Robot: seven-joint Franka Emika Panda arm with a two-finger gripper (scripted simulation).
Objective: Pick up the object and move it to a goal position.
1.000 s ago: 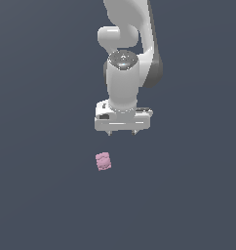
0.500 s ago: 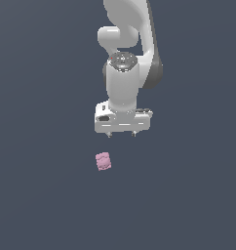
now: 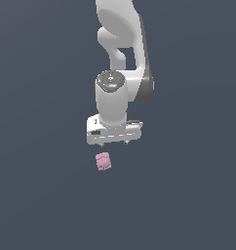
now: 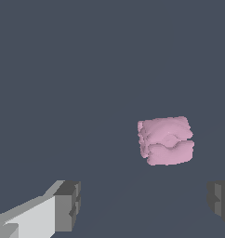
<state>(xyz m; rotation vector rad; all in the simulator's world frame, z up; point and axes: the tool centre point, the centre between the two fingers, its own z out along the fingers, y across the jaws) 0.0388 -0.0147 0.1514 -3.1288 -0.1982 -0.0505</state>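
- Wrist view: claw [image 4: 142,204] spread wide, empty, above the tabletop [image 4: 63,69].
- Pink object [image 4: 166,140]: probably light, soft, squashy.
- Best pinched across flat sides, gently.

Change noted: my gripper [image 3: 114,143] now sits lower and toward the exterior view's left, nearer the object [image 3: 104,161]; fingers spread, not touching.

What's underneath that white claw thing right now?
Below the gripper, a small pink lumpy block lies on the plain dark surface, untouched, jaws apart. In the wrist view it sits ahead of the open fingers. The block's underside is hidden.
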